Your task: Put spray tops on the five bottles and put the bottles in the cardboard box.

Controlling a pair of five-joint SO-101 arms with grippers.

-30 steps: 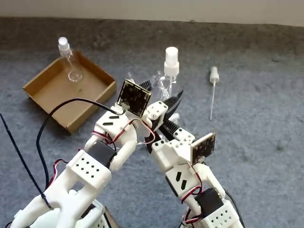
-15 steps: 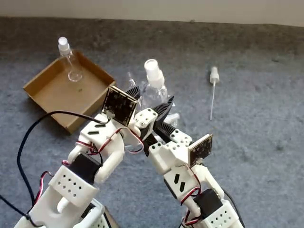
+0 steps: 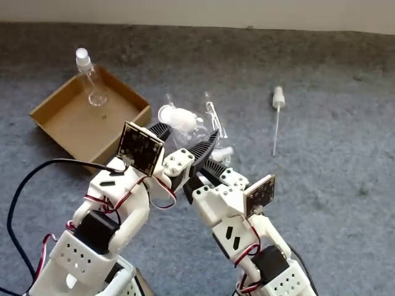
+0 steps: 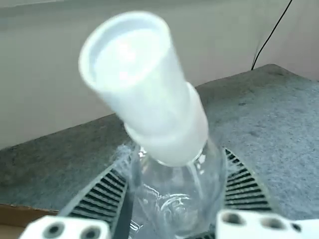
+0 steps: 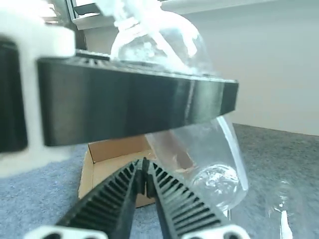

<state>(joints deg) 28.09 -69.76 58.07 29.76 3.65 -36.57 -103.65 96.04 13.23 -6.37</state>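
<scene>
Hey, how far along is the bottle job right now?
One topped bottle stands in the cardboard box, so that one looks done. The left gripper holds a second bottle with its spray top on, not yet boxed. Left over: a loose spray top on the carpet and bare bottles lying beside the held one; I can't count them clearly.

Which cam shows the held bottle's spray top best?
Left wrist view: the spray top is close and unblocked, seated on the bottle. High view has it small, tilted. Right wrist view mostly catches glass.
</scene>
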